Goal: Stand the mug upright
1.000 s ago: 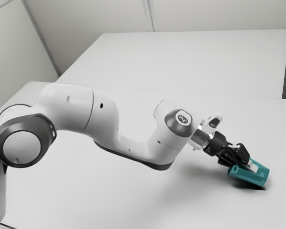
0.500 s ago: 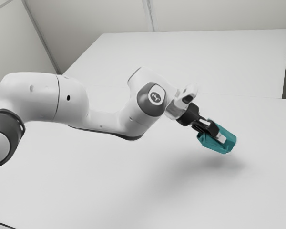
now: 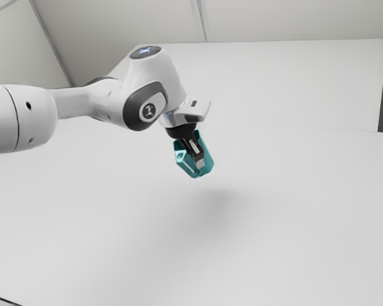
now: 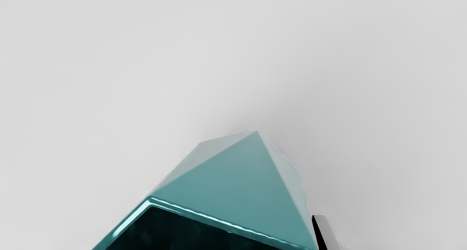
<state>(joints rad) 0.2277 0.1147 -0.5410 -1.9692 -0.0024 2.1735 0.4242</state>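
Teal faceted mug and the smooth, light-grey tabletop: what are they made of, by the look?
Teal faceted mug: glossy, likely glazed ceramic, though hard plastic would look similar; sharp white highlights run along its rim.

Smooth, light-grey tabletop: matt, possibly laminate or painted board; the shadow on it is soft, with no mirror-like reflection or visible grain. Exact material can't be told.

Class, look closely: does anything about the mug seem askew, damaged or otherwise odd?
Yes: the tool holds the mug tilted above the table, which looks odd for a mug but suits a righting task not yet done. Its visible sides show no damage.
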